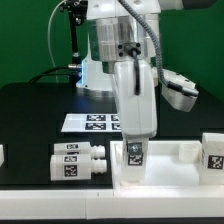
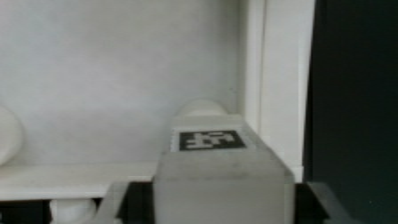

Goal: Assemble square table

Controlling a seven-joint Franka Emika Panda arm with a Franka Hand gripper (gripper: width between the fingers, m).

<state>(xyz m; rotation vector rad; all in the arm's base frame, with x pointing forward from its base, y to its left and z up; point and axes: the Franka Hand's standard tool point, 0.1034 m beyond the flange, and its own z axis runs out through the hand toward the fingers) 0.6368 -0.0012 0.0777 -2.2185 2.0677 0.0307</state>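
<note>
My gripper (image 1: 133, 146) reaches straight down and is shut on a chunky white leg (image 1: 133, 155) with a black-and-white tag. It holds the leg upright over the near-left part of the white square slab (image 1: 170, 168). In the wrist view the leg (image 2: 215, 150) fills the gap between the two dark fingers (image 2: 135, 203), with the slab's flat surface (image 2: 107, 80) and raised rim (image 2: 267, 70) behind it. Whether the leg's lower end touches the slab is hidden. Two more legs (image 1: 76, 151) (image 1: 82, 167) lie side by side to the exterior view's left. Another leg (image 1: 212, 151) stands at the slab's right.
The marker board (image 1: 93, 122) lies flat on the black table behind the lying legs. A white bar (image 1: 50, 192) runs along the near edge. A white piece (image 1: 2, 153) shows at the far left edge. A rounded white shape (image 2: 7, 135) is at the wrist view's edge.
</note>
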